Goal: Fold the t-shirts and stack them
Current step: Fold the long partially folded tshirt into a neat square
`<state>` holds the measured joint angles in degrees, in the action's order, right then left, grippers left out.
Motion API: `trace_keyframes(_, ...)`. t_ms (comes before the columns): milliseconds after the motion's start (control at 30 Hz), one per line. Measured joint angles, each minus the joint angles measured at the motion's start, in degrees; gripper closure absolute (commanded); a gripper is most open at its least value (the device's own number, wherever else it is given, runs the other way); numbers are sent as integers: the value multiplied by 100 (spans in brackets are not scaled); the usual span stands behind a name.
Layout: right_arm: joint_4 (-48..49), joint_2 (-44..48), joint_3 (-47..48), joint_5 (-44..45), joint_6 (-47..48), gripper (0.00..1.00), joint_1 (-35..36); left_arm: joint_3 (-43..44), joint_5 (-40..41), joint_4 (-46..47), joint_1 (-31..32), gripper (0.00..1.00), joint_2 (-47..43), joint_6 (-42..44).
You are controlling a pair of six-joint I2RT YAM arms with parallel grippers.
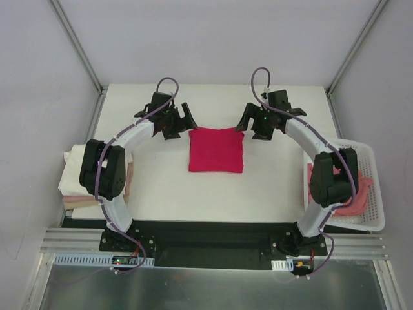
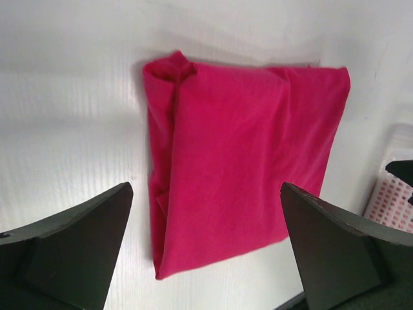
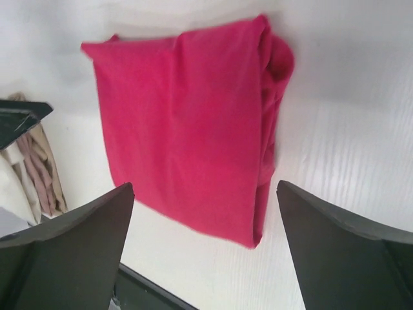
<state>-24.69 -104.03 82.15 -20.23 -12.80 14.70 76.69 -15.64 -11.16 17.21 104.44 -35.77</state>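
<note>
The crimson-pink t-shirt [image 1: 216, 150] lies folded into a neat rectangle in the middle of the white table. It also shows in the left wrist view [image 2: 242, 155] and in the right wrist view [image 3: 187, 123]. My left gripper [image 1: 187, 120] hovers open and empty just off the shirt's far left corner. My right gripper [image 1: 244, 123] hovers open and empty just off its far right corner. A cream-white shirt [image 1: 76, 169] lies folded at the table's left edge on top of a salmon-pink cloth [image 1: 129, 181]. Another salmon-pink shirt [image 1: 361, 190] lies crumpled in the basket.
A white plastic mesh basket [image 1: 373, 161] stands at the table's right edge. The basket's corner shows in the left wrist view [image 2: 393, 200]. The left pile shows in the right wrist view [image 3: 32, 168]. Grey walls and metal frame posts surround the table.
</note>
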Motion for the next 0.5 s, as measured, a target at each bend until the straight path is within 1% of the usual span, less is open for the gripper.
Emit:
trace_keyframes(67, 98, 514, -470, -28, 11, 3, 125, -229, -197, 13, 11, 1, -164, -15)
trace_keyframes(200, 260, 1493, -1504, -44, 76, 3, 378, -586, -389, 33, 61, 1, -175, -44)
trace_keyframes(300, 262, 2291, -2328, -9, 127, 3, 511, -817, -387, -15, 87, 6, -138, -63)
trace_keyframes(333, 225, 2570, -2568, 24, 136, 3, 527, -857, -385, -20, 116, 10, -109, -70)
trace_keyframes(400, 118, 3139, -2944, 116, 160, 3, 535, -887, -380, -24, 140, 14, -17, -72)
trace_keyframes(433, 57, 3429, -3084, 190, 181, 3, 535, -890, -382, -13, 162, 18, 50, -76)
trace_keyframes(500, -92, 3917, -3261, 345, 227, 3, 542, -890, -369, -9, 232, 20, 201, -74)
